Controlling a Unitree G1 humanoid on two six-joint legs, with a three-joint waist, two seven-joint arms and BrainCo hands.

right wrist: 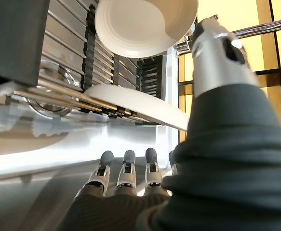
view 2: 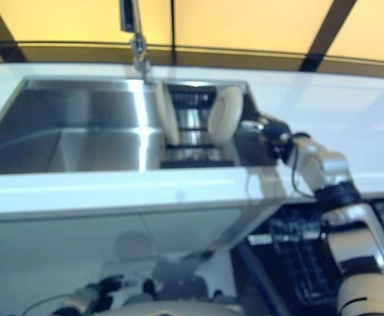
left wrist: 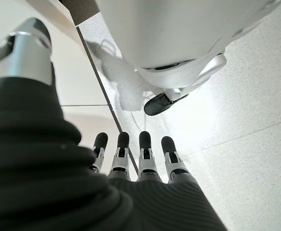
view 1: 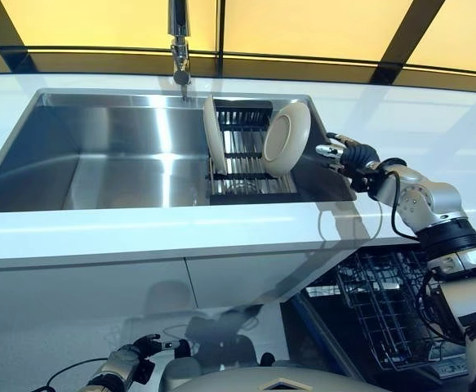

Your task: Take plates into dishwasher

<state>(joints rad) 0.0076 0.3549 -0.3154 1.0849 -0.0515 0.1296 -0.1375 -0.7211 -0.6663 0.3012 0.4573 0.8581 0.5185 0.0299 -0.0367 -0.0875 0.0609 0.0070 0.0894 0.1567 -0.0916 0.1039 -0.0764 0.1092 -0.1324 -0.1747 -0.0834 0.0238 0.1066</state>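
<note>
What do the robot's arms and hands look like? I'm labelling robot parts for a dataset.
Both arms are silver-grey with rounded joints. The right hand and left hand have dark ribbed covers over back and wrist, and silver fingers with dark rounded tips.
</note>
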